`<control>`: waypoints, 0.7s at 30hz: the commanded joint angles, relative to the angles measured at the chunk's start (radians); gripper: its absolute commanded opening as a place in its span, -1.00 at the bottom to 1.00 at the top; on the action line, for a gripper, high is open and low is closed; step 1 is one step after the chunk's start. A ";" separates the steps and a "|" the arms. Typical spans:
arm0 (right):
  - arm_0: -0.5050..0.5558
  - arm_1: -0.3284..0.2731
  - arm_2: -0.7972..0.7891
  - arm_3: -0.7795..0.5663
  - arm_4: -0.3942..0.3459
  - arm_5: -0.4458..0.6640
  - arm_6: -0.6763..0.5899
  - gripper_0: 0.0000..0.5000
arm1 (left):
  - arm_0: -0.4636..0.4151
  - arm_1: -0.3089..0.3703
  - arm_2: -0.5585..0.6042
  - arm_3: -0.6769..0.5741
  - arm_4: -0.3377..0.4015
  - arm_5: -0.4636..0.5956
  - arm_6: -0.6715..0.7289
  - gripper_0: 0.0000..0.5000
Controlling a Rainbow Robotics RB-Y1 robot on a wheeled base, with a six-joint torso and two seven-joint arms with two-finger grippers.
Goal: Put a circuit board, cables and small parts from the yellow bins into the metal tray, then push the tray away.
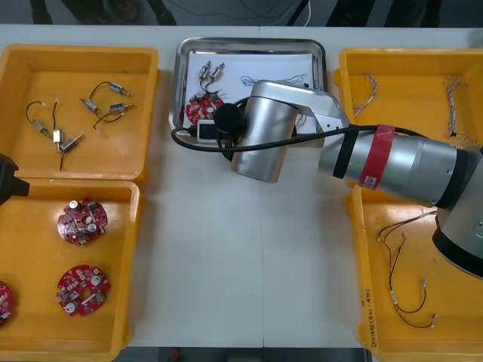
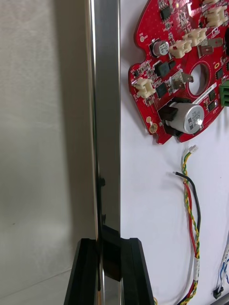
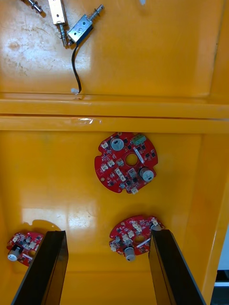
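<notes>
Your metal tray [image 1: 181,83] [image 2: 107,119] sits at the far middle of the worktop [image 1: 241,264], between the two far bins, and it is white inside. In its near-left part lies the circuit board [image 1: 204,107] [image 2: 183,62], flat, components up. Just beyond the board, toward the tray's far-left corner, you have a few small metal parts [image 1: 211,72]. A red and yellow cable [image 2: 191,209], with a black strand alongside, lies on the white floor just beside the board, its end close to the board's edge but not touching it.

Your right gripper [image 2: 109,243] is at the middle of the tray's near rim. Its fingers stand narrow, one on the worktop side and one on the tray's inner side, closed on the shiny rim that runs up between them. The right arm reaches in from the right, across the worktop, and covers the tray's near edge in the front view.

Around the tray, the far-left bin [image 1: 143,113] holds more metal parts with black leads [image 1: 75,124]. The near-left bin [image 1: 124,302] holds spare boards [image 1: 81,221] [image 3: 125,162]. The far-right bin [image 1: 347,75] and the near-right bin [image 1: 362,249] each hold loose cables [image 1: 400,271].

Your left gripper [image 1: 9,181] [image 3: 107,233] is parked at the left edge, above the near-left bin, fingers spread wide and holding nothing, with two spare boards lying below, one near each finger.
</notes>
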 commanded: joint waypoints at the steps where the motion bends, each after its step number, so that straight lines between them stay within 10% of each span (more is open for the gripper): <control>1: -0.057 0.018 0.012 0.028 -0.018 -0.044 -0.019 -1.00 | 0.014 0.048 0.023 -0.026 0.007 0.007 -0.020 1.00; 19: -0.083 0.018 0.010 0.051 -0.022 -0.056 -0.018 -0.93 | 0.014 0.048 0.023 -0.026 0.007 0.007 -0.020 1.00; 21: -0.083 0.018 0.012 0.051 -0.022 -0.056 -0.018 0.17 | 0.014 0.048 0.023 -0.026 0.007 0.007 -0.020 1.00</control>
